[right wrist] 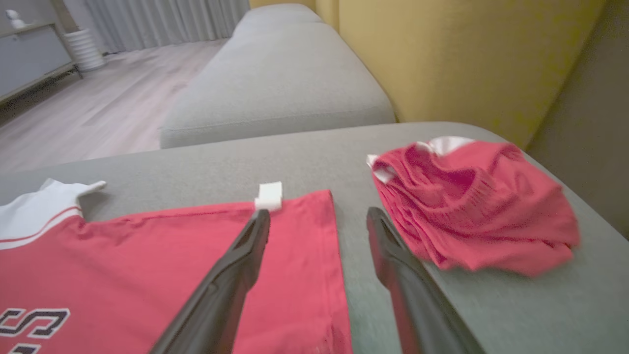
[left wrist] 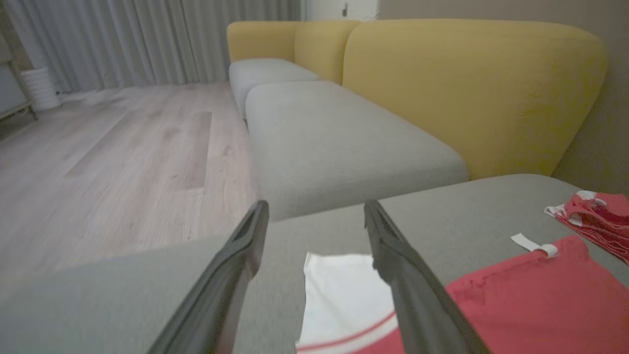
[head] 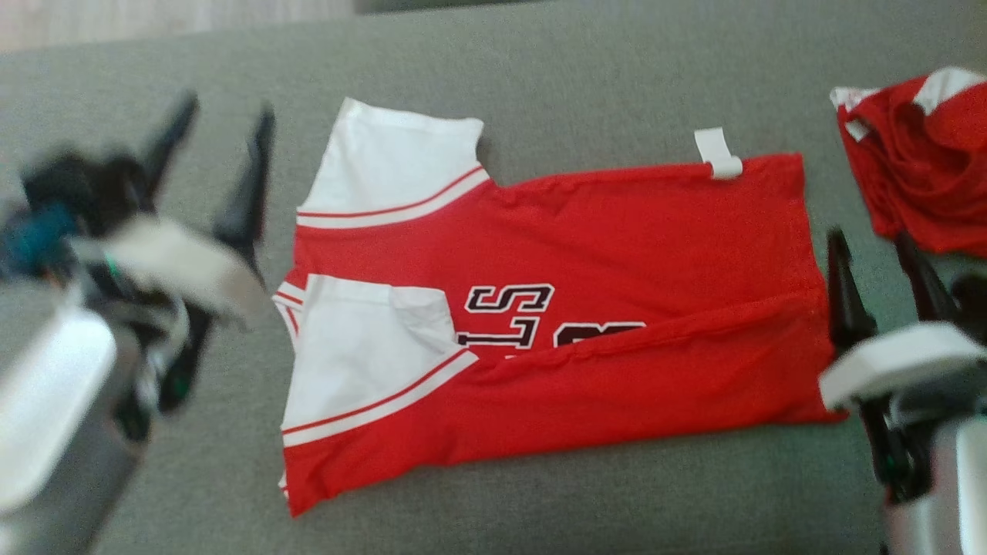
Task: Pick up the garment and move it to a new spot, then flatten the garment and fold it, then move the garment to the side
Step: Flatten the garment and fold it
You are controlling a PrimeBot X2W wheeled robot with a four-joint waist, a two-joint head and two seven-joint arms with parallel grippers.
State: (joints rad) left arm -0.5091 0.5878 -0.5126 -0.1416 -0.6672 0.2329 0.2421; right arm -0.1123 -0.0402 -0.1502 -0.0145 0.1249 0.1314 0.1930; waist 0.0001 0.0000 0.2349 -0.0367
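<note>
Jersey [head: 632, 231], red with white sleeves, lies spread on the grey sofa seat [head: 540, 69], its near long edge folded over onto the black lettering. Left gripper [head: 229, 104] hangs beside the jersey's sleeve end, jaws apart and empty, clear of the cloth. Right gripper [head: 868, 233] stands just beside the jersey's hem end, jaws likewise apart with nothing between them. A small white tag [head: 717, 153] sticks out from the jersey's far edge near the hem. Beyond the hem end, apart from the jersey, sits a crumpled red garment [head: 917, 177].
</note>
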